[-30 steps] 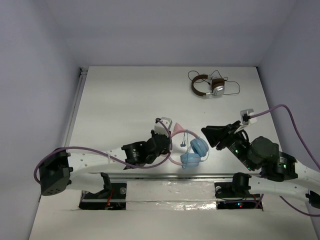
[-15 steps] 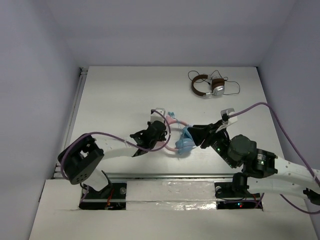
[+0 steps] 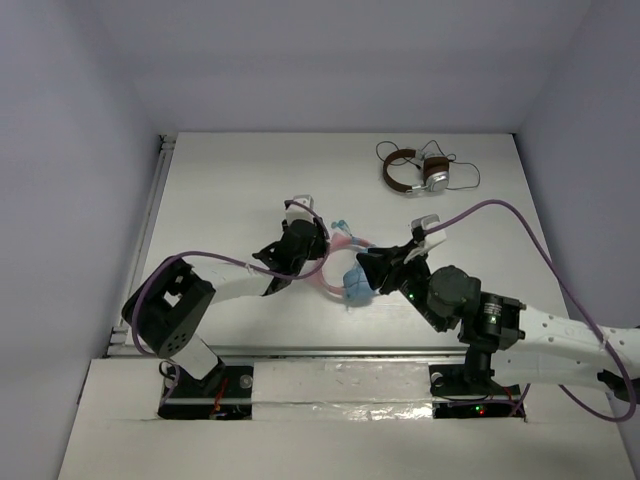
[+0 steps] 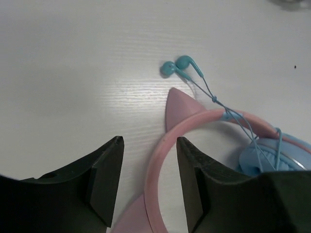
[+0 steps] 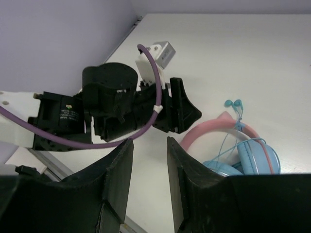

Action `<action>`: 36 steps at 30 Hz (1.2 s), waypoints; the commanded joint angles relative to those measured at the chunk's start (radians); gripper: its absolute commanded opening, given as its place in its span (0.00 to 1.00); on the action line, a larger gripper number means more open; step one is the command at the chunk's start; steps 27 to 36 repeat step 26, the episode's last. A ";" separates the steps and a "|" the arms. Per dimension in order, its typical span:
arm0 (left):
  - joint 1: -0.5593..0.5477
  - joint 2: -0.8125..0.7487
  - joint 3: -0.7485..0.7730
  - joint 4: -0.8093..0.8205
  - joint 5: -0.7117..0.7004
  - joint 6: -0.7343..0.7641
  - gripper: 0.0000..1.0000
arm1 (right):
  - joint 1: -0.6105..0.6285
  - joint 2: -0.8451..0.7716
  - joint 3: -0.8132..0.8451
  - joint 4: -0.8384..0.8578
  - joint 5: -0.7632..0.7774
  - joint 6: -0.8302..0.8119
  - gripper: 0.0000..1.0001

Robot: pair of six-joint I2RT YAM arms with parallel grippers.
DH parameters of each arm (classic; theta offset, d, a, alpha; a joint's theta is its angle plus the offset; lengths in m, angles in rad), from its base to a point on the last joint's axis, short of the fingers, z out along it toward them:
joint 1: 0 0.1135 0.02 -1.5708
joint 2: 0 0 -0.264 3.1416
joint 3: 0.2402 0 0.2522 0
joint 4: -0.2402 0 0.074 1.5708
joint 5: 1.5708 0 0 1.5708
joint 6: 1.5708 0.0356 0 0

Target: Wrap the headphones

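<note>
The headphones (image 3: 338, 272) lie on the white table near the middle, with a pink cat-ear headband (image 4: 194, 124) and light blue ear cups (image 5: 252, 158). Their thin pale-blue cable (image 4: 228, 114) runs over the band and ends in two small blue buds (image 4: 177, 65). My left gripper (image 4: 149, 143) is open and straddles the pink headband, one finger on each side. My right gripper (image 5: 149, 143) is open with nothing between its fingers. It hovers just right of the ear cups and faces the left gripper (image 5: 182, 111).
Smaller brown-and-silver headphones (image 3: 415, 172) with a dark cable lie at the back right. A metal rail (image 3: 350, 352) runs along the near table edge. Purple-grey walls close in the left, right and back sides.
The left gripper opened and let go of the pink headband after carrying the headphones left and farther from the near edge. The right arm swung left, close to the ear cups.
</note>
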 commanded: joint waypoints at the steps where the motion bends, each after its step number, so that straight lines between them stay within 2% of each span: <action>1: 0.029 -0.005 0.033 0.027 0.013 -0.014 0.45 | -0.001 0.009 0.032 0.074 0.035 -0.034 0.40; 4: 0.029 -0.032 0.025 0.007 -0.006 -0.012 0.56 | -0.001 0.001 0.034 0.068 0.056 -0.037 0.40; 6: 0.029 -0.096 0.005 -0.006 -0.010 -0.021 0.60 | -0.001 -0.011 0.038 0.048 0.090 -0.031 0.38; 7: 0.029 -0.125 -0.004 -0.007 -0.009 -0.020 0.62 | -0.001 -0.020 0.040 0.043 0.108 -0.028 0.31; 9: 0.029 -0.237 -0.019 -0.037 -0.001 -0.029 0.62 | -0.001 -0.066 0.039 0.008 0.174 -0.019 0.01; 12: 0.029 -0.411 -0.027 -0.082 0.005 -0.033 0.64 | -0.001 -0.160 0.037 -0.050 0.220 0.003 0.00; 16: 0.029 -0.622 -0.036 -0.134 0.049 -0.024 0.79 | -0.001 -0.301 0.029 -0.159 0.300 0.064 0.00; 18: 0.029 -0.719 -0.030 -0.185 0.049 -0.041 0.84 | -0.001 -0.383 0.034 -0.220 0.337 0.112 0.28; 19: 0.029 -0.742 -0.018 -0.200 0.051 -0.047 0.86 | -0.001 -0.408 0.041 -0.239 0.348 0.133 0.45; 20: 0.029 -0.780 -0.010 -0.226 0.057 -0.061 0.86 | -0.001 -0.428 0.043 -0.256 0.372 0.155 0.72; 22: 0.029 -0.802 0.003 -0.237 0.078 -0.067 0.87 | -0.001 -0.456 0.042 -0.276 0.389 0.182 0.99; 24: 0.029 -0.804 0.002 -0.216 0.123 -0.050 0.87 | -0.001 -0.450 0.029 -0.259 0.394 0.164 1.00; 26: 0.029 -0.776 0.016 -0.240 0.117 -0.059 0.89 | -0.001 -0.401 0.046 -0.270 0.383 0.164 1.00; 36: 0.029 -0.776 0.016 -0.240 0.117 -0.059 0.89 | -0.001 -0.401 0.046 -0.270 0.383 0.164 1.00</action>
